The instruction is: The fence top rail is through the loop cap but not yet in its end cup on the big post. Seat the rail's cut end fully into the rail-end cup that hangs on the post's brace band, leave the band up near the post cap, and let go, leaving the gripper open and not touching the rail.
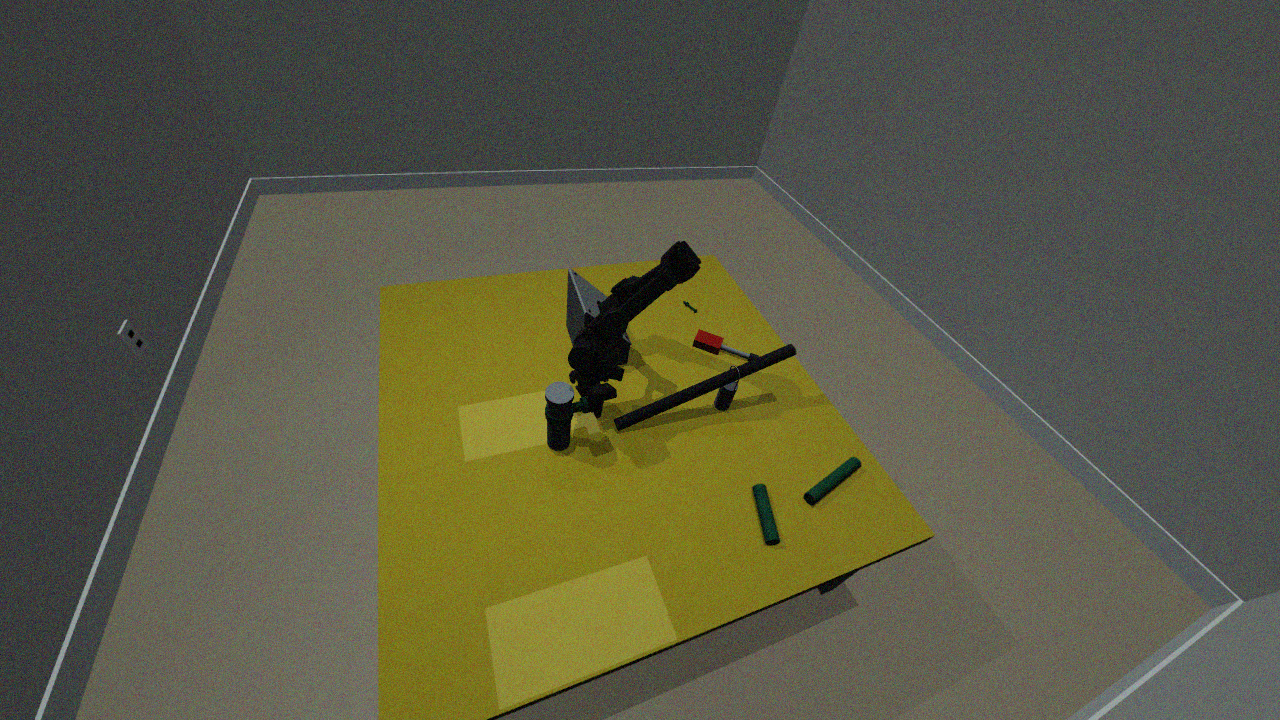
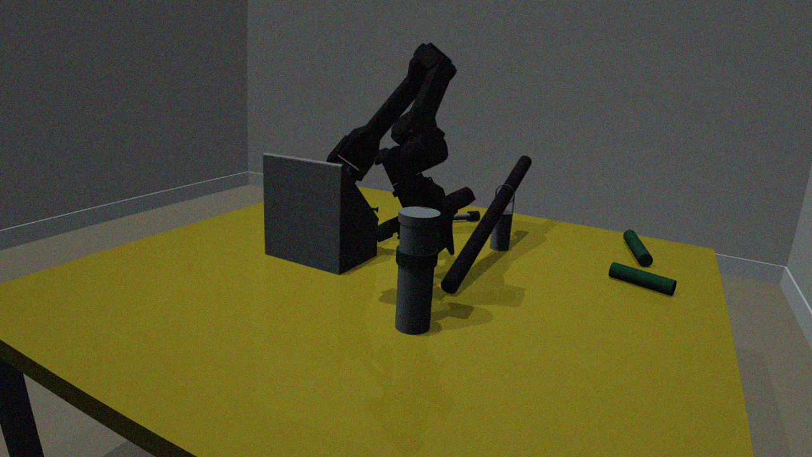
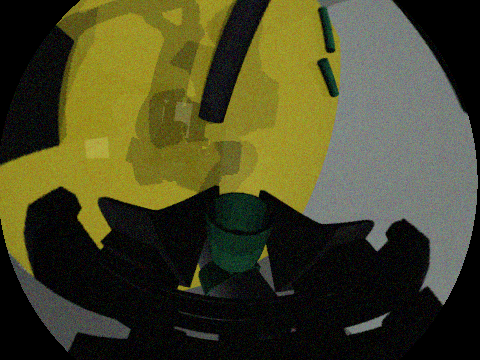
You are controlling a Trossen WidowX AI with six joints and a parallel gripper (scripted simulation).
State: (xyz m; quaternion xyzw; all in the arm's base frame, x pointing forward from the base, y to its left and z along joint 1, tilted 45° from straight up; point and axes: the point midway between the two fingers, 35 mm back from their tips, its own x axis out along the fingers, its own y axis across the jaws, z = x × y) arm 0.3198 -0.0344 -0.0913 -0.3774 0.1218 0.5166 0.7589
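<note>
A black hand (image 3: 239, 192), fingers partly apart, grips one green rail-end cup (image 3: 237, 240) beside the single big post (image 1: 558, 427) (image 2: 414, 289) on a yellow tabletop (image 1: 501, 528) (image 2: 539, 369). Bare tabletop separates the post from the near edge. The one fence rail (image 1: 698, 389) (image 2: 482, 227) (image 3: 232, 65), straight, dark and round, slants through one loop cap (image 1: 735, 382) (image 2: 514, 198), its cut end outside the cup. Two green cylinders (image 1: 766, 514) (image 2: 641, 278) (image 3: 327, 30) lie well apart from the post.
</note>
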